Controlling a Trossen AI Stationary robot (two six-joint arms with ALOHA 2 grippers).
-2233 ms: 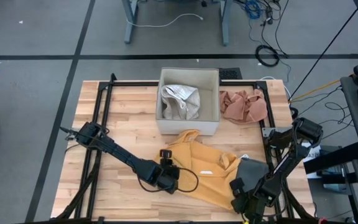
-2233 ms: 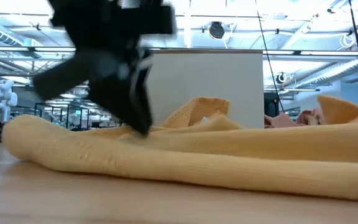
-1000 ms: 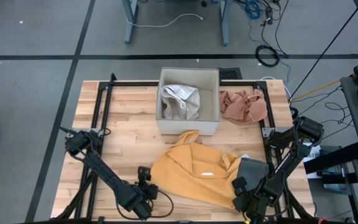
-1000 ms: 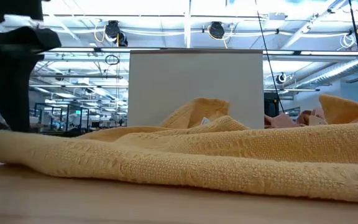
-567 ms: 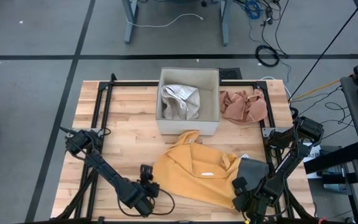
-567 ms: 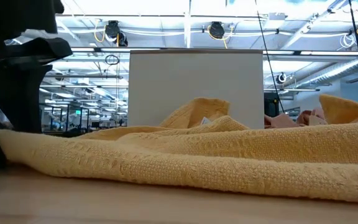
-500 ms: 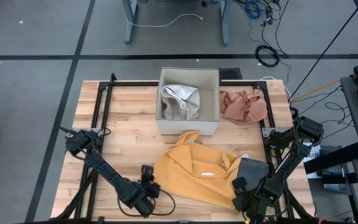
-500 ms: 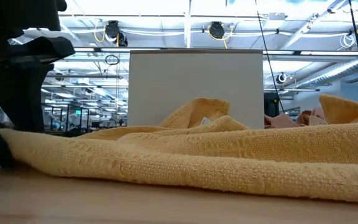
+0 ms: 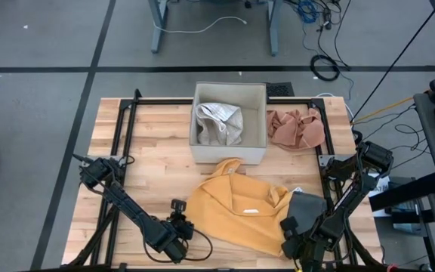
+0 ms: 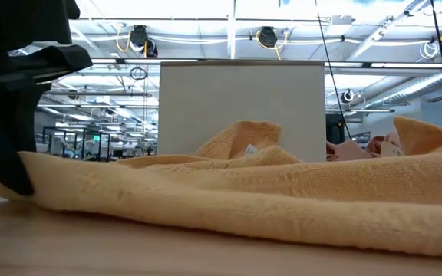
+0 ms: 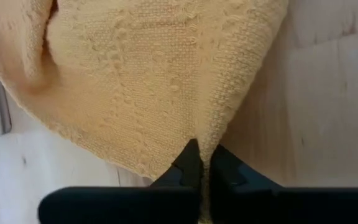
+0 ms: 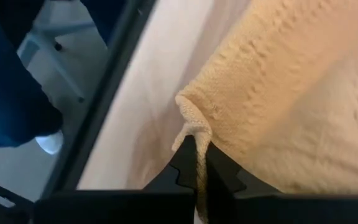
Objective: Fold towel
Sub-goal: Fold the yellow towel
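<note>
A yellow towel lies crumpled and spread on the wooden table, in front of a white box. My left gripper is at the towel's near left edge, shut on it. It shows as a dark shape at the left of the low view. My right gripper is at the towel's near right end, shut on a hemmed corner. Most of the towel rests on the table between them. My left gripper pinches the towel's near left edge between its two fingers, slanting down from the table's near left. The cloth narrows to a point where it enters the fingers, and the rest lies slack on the table. How many layers are held does not show. My right gripper pinches a rolled, hemmed corner of the towel's near right end between its two fingers, slanting down from the near right. The corner bunches up just ahead of the fingertips, and the towel beyond it lies on the table.
The white box holds a pale crumpled cloth. A pink cloth lies to its right and a grey cloth beside the towel's right end. Black frame rails run along the table's left and right sides. Bare wood lies at the left.
My left gripper has moved, open, from over the towel to beside its near left edge. It then moved a little toward that edge and shut on it. The edge now stands slightly raised at the fingers. My right gripper has kept its hold.
</note>
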